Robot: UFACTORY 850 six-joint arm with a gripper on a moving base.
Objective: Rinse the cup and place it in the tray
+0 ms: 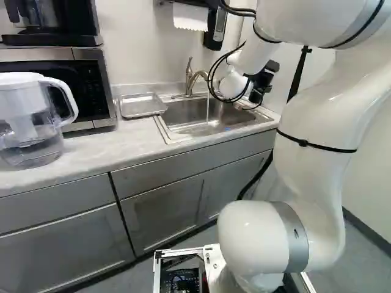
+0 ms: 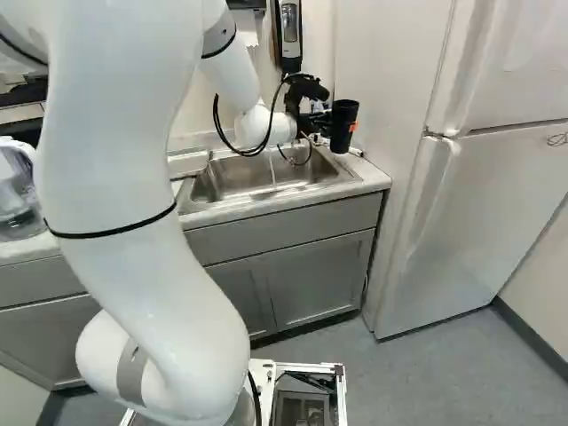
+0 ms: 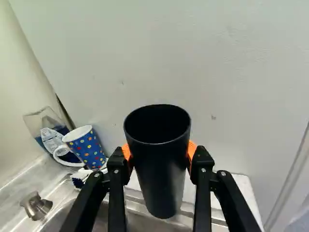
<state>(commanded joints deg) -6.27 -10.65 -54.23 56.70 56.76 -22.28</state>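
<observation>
My gripper (image 2: 330,121) is over the right end of the sink (image 2: 240,176), shut on a black cup (image 2: 343,129). From the wrist, the orange pads of the gripper (image 3: 161,157) press the cup (image 3: 161,179) from both sides, its dark mouth facing up. What the cup holds inside cannot be made out. Left of the sink on the counter lies a rectangular metal tray (image 1: 142,105), with nothing visible in it. A thin stream of water (image 1: 208,111) falls from the faucet (image 1: 190,78) into the basin, well to the side of the cup.
A blue dotted mug (image 3: 87,147), a brush (image 3: 79,178) and a clear container (image 3: 46,128) stand by the sink corner. A water pitcher (image 1: 30,122) and a microwave (image 1: 91,85) are left of the tray. The fridge (image 2: 479,177) rises right of the counter.
</observation>
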